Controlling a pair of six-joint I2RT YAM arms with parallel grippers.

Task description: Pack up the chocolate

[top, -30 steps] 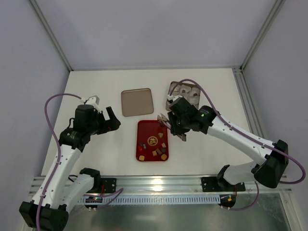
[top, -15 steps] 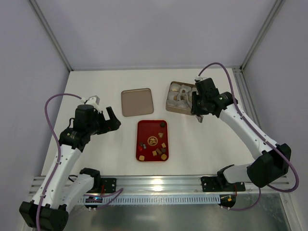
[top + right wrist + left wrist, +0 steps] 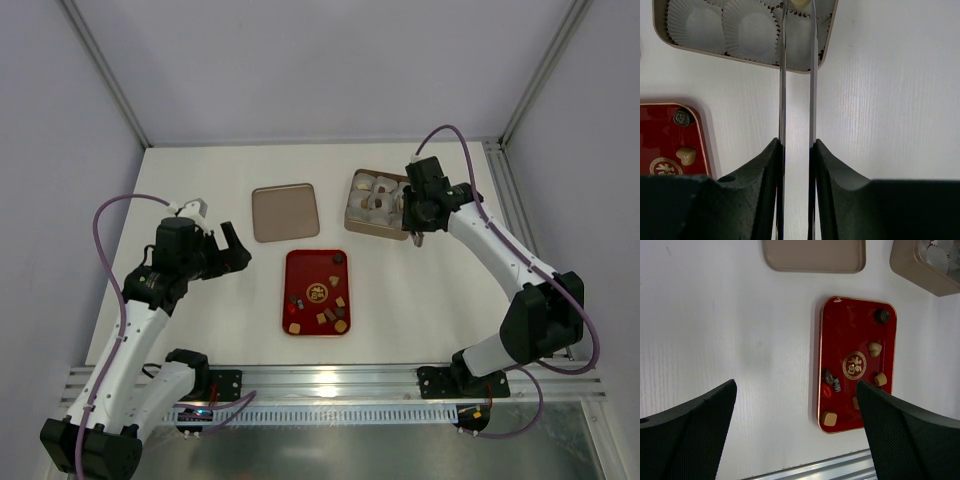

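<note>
Most of the chocolate (image 3: pixel 325 317) lies on the red tray (image 3: pixel 305 275), in the middle of the table (image 3: pixel 200 170): small dark and tan pieces, scattered, some of them close together, with one dark round piece (image 3: pixel 882 315) in a far corner of the tray. One pale piece (image 3: pixel 800 2) is held between the two thin blades of the right gripper (image 3: pixel 798 6), which are nearly together around it. It hangs over the near right corner of the box (image 3: pixel 350 222), above the white paper cups (image 3: pixel 747 22); it shows only at the very edge of the wrist view. The box stands behind the tray and to its right, and a flat tan lid (image 3: pixel 285 212) lies left of the box, apart from it. The left gripper (image 3: pixel 232 248) hovers left of the tray with its jaws spread wide and nothing between them. The table is white and matte, with fine lines in its surface. Pale grey walls with metal posts close it on three sides, and a metal rail (image 3: pixel 340 380) runs along the near edge.
</note>
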